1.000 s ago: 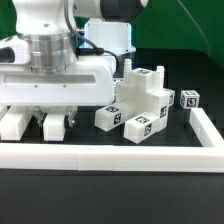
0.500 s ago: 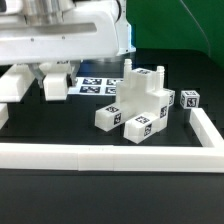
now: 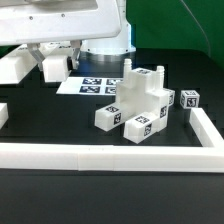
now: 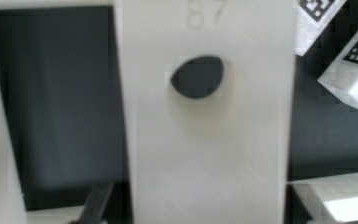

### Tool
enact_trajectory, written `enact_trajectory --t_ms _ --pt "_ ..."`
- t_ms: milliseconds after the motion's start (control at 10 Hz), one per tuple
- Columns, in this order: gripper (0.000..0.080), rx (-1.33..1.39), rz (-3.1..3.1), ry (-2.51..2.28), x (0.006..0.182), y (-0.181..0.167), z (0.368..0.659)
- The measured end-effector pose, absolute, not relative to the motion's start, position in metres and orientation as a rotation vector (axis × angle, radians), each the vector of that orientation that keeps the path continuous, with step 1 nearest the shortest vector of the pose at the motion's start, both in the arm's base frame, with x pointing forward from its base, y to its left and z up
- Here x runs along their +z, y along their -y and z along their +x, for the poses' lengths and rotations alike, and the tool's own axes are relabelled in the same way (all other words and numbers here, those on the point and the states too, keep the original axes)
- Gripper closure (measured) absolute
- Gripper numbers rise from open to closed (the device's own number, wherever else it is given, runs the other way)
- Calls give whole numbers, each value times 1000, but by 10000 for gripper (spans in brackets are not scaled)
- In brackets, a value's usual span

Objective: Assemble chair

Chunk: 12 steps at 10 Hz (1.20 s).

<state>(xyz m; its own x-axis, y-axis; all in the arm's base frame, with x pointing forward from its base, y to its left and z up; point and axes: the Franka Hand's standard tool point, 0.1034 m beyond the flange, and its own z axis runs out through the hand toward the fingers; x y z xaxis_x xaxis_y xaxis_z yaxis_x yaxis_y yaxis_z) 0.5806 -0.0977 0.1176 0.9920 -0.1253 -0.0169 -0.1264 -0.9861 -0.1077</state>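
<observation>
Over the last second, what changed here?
The gripper rose, lifting the panel it holds up off the table and uncovering the marker board. The stacked parts, the small cube and the rail stayed put.
</observation>
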Motion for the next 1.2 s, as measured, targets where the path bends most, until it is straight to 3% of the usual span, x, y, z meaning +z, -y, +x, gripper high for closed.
enact_trajectory --t_ms 300,700,1000,1200 --pt "515 38 -2977 -526 117 98 579" --pt "515 34 -2926 -714 136 86 579" --pt "515 26 -2882 -845 161 33 581" --pt "515 31 -2867 -906 159 3 586"
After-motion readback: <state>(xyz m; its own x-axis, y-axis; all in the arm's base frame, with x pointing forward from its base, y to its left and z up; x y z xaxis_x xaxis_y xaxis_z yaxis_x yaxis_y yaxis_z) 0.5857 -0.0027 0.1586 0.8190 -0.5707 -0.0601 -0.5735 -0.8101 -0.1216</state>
